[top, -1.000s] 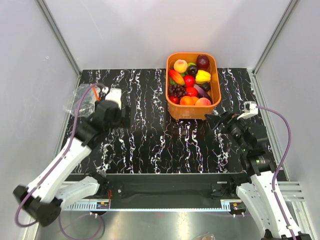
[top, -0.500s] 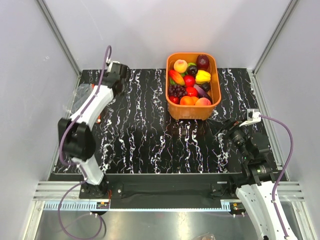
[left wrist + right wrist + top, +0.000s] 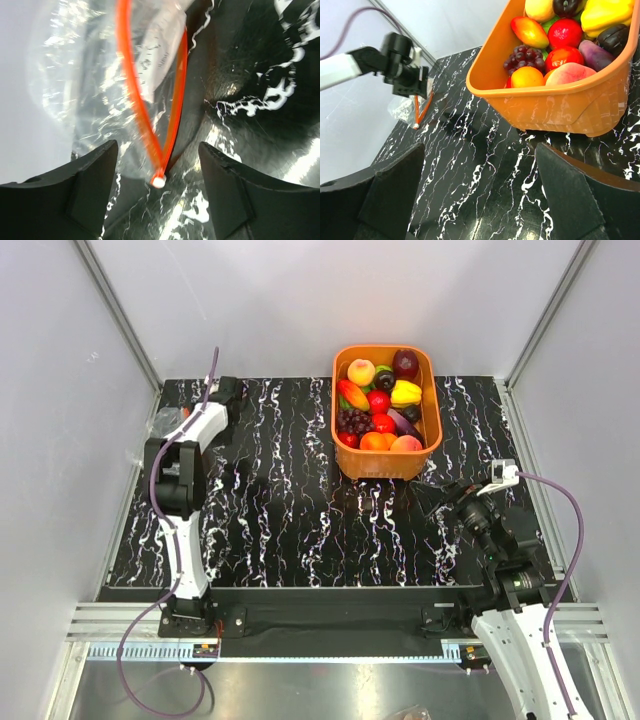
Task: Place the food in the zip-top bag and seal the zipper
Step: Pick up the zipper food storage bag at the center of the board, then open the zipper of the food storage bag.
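The food (image 3: pixel 381 405) fills an orange basket (image 3: pixel 385 466); the right wrist view shows the purple grapes (image 3: pixel 520 56), an orange piece (image 3: pixel 526 77) and a peach (image 3: pixel 567 74). The clear zip-top bag (image 3: pixel 163 427) lies at the far left of the table. Its red-orange zipper (image 3: pixel 131 85) is parted into two strips that meet at a white end piece (image 3: pixel 158 181). My left gripper (image 3: pixel 156 146) is open just above that end, touching nothing; it also shows in the top view (image 3: pixel 203 406). My right gripper (image 3: pixel 432 496) is open and empty on the near side of the basket.
The black marbled table (image 3: pixel 300 510) has grey walls on the left, back and right. The bag lies against the left wall (image 3: pixel 20 100). The left arm's elbow (image 3: pixel 176 472) stands over the left side of the table. The basket's near wall (image 3: pixel 560 107) is close ahead of the right gripper.
The left arm has swung from the middle-left out to the far left corner and come down over the bag's zipper. The right gripper has pulled back slightly from the basket.
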`<state>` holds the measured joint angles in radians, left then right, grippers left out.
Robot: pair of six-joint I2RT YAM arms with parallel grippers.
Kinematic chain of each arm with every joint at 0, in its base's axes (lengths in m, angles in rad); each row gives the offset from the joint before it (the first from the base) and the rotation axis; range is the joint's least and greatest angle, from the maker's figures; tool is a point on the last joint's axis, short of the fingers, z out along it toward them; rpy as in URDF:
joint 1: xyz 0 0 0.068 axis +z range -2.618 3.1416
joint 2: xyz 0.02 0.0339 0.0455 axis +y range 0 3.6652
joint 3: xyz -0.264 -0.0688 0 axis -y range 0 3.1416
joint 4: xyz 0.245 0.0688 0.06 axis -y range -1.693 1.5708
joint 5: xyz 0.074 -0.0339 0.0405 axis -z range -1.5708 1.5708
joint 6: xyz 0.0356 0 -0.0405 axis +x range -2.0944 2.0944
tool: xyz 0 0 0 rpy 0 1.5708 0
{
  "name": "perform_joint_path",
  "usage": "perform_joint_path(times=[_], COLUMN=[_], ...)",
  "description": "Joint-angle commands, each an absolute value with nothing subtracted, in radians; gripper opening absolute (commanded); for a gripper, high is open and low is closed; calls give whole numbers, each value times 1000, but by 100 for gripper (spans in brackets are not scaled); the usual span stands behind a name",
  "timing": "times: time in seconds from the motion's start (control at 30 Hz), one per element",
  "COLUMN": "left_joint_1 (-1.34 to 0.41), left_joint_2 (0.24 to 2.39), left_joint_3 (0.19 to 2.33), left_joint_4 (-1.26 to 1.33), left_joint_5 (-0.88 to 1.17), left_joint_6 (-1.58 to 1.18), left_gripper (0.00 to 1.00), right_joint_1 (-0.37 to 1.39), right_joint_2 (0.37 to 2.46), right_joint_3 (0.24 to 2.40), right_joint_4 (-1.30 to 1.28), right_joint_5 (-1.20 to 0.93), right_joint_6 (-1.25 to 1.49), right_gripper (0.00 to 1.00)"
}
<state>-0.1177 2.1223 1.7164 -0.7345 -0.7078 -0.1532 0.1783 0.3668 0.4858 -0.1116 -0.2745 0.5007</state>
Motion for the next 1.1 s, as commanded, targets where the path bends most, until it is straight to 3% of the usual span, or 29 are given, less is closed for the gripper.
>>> perform_joint_path(times=[0.0, 0.07, 0.2, 0.23, 0.27, 0.6, 0.9, 1.07], left_joint_1=[-92, -72, -54, -52, -54, -167, -230, -310], left_joint_2=[2164, 2181, 2160, 2140, 2129, 1878, 1386, 1177], left_joint_3=[1779, 1782, 1744, 1740, 1738, 1715, 1329, 1200], left_joint_4=[-718, -719, -706, -700, -703, -772, -640, -584], left_joint_5=[-710, -710, -697, -690, -680, -320, 173, 252], left_joint_6=[-150, -162, -183, -184, -190, -238, -316, -321], left_gripper=[65, 57, 26, 11, 1, 0, 0, 0], right_joint_1=[181, 181, 181, 181, 181, 181, 183, 219], right_joint_2=[348, 345, 357, 367, 371, 557, 684, 778], right_joint_3=[488, 483, 476, 476, 476, 528, 594, 672], right_joint_4=[-84, -83, -68, -64, -66, -57, 50, 63], right_joint_5=[-296, -295, -302, -302, -301, -488, -681, -729], right_joint_6=[489, 488, 494, 495, 495, 443, 546, 572], right_gripper=[100, 100, 100, 100, 100, 100, 99, 96])
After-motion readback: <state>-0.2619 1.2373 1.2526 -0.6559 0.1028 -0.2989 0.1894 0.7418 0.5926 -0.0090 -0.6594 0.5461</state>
